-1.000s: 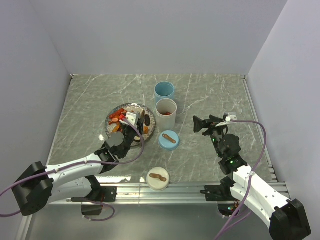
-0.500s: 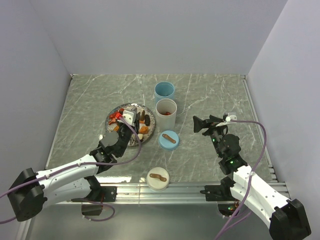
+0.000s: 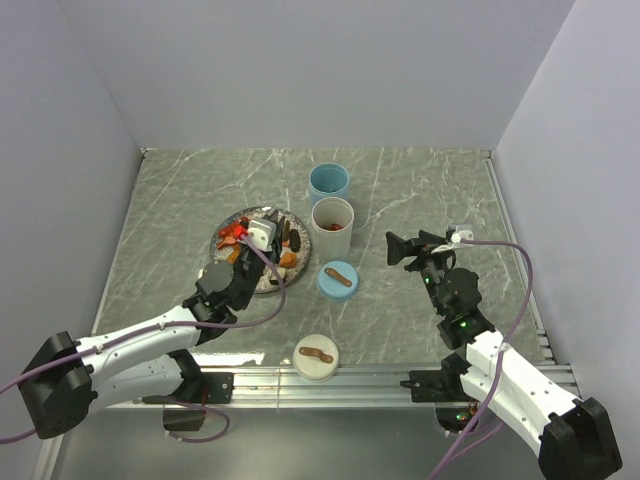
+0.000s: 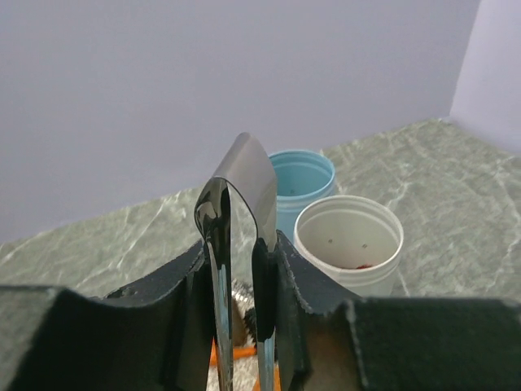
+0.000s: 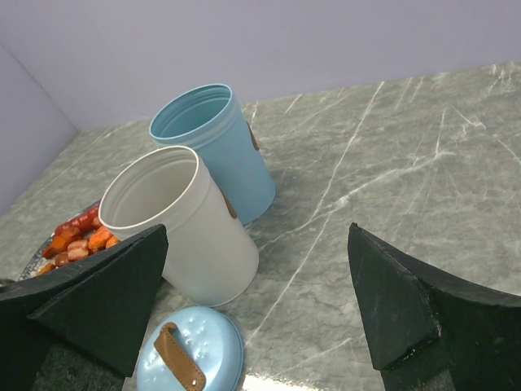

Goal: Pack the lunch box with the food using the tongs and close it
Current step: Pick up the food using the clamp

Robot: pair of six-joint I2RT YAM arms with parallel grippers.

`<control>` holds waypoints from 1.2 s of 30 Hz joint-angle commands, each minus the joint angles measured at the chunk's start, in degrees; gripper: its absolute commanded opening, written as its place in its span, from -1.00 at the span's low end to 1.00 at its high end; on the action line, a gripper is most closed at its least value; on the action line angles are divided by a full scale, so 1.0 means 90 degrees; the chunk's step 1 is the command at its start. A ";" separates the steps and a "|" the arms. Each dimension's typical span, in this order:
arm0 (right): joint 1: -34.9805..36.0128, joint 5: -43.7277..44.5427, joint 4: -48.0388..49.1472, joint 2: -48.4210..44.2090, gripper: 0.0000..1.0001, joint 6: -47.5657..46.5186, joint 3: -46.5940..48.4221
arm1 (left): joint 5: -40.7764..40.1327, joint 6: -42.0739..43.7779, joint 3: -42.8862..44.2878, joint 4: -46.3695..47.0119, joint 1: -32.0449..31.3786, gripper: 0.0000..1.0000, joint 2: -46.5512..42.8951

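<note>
Risk, widest first: the left arm, carrying from the plate (image 3: 216, 248) toward the white cup (image 4: 348, 244), could clip the rim and tip it; the blue cup (image 4: 303, 175) stands just behind.

Next: the tongs (image 4: 248, 175) are pinched between the pads of the left gripper (image 4: 242, 277), joined end up. Too light a squeeze and they twist or slide.

Smallest: a bite of food (image 3: 237, 232) may drop short of the cup.

Tong tips are hidden below the fingers, over the plate; whether they hold a piece, cannot tell.

Right gripper (image 5: 259, 244) is spread wide and empty, apart from the cups.
</note>
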 commanded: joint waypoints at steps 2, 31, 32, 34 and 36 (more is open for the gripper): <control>-0.0050 -0.0017 0.0243 0.0027 0.96 -0.0077 0.0043 | 0.0594 0.0244 0.0356 0.0879 -0.0002 -0.29 0.0129; -0.0040 -0.0027 0.0272 0.0076 0.96 -0.0087 0.0062 | 0.2216 -0.0283 0.0611 0.1778 0.0750 -0.17 0.1663; -0.0040 -0.0018 0.0263 0.0076 0.96 -0.0096 0.0053 | 0.2226 -0.0293 0.0601 0.1788 0.0750 -0.17 0.1673; -0.0050 -0.0018 0.0263 0.0066 0.96 -0.0087 0.0062 | 0.2245 -0.0312 0.0620 0.1749 0.0789 -0.17 0.1731; -0.0040 -0.0018 0.0263 0.0057 0.96 -0.0087 0.0062 | 0.2294 -0.0342 0.0649 0.1710 0.0818 -0.17 0.1799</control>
